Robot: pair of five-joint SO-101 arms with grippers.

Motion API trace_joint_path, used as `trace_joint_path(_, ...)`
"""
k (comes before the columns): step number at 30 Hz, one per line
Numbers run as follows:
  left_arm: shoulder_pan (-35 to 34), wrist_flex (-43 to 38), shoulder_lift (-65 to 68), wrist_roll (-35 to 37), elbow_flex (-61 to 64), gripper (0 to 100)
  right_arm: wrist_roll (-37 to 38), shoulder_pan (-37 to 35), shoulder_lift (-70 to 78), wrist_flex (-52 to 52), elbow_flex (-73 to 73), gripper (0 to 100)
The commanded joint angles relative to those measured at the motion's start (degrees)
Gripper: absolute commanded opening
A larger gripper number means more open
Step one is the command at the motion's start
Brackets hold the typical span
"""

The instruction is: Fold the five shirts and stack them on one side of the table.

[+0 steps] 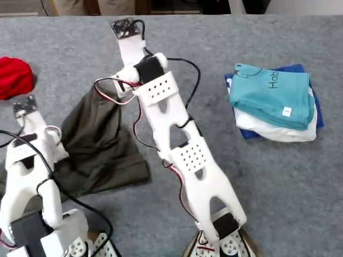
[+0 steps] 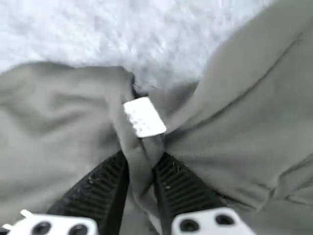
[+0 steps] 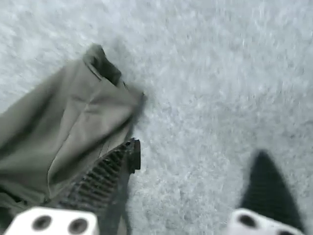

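shirt pinched in left jaws; right jaws apart

Lying across the whole work area, a grey, fuzzy cover, reaching up to the far edge. Standing just behind that edge, a brown wooden piece; showing beside it, a dark gap and, towards the corner, a pale surface.

High view looks down on table; 2 wrist views close above olive shirt.
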Motion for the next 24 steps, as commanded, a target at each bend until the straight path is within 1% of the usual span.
trace_joint_path(1,-3.7,4.9,-0.1,-0.7,-8.5,2,2.0,0.0,-5.6,1.1,-2.0,2.9)
trace_joint_path(2,-4.5,6.9,0.1,-0.7,-11.0,2,2.2,-0.1,-5.8,1.1,-2.0,1.6)
trace_joint_path(4,-5.5,10.2,0.2,-0.4,-15.6,2,2.4,-1.1,-5.8,1.2,-1.9,2.5)
trace_joint_path(9,-5.3,14.8,0.3,-0.4,-22.1,2,2.3,-7.6,-6.5,1.2,6.6,9.7)
trace_joint_path(17,-5.2,14.6,0.4,-0.4,-20.0,2,2.0,-17.9,-10.8,1.1,29.4,18.7)
trace_joint_path(20,-5.5,14.5,0.4,-0.7,-18.9,2,-0.1,-18.8,-10.7,0.6,35.3,21.6)
trace_joint_path(24,-5.6,14.9,0.4,-0.4,-18.6,2,-0.6,-18.8,-10.7,-3.9,40.3,25.8)
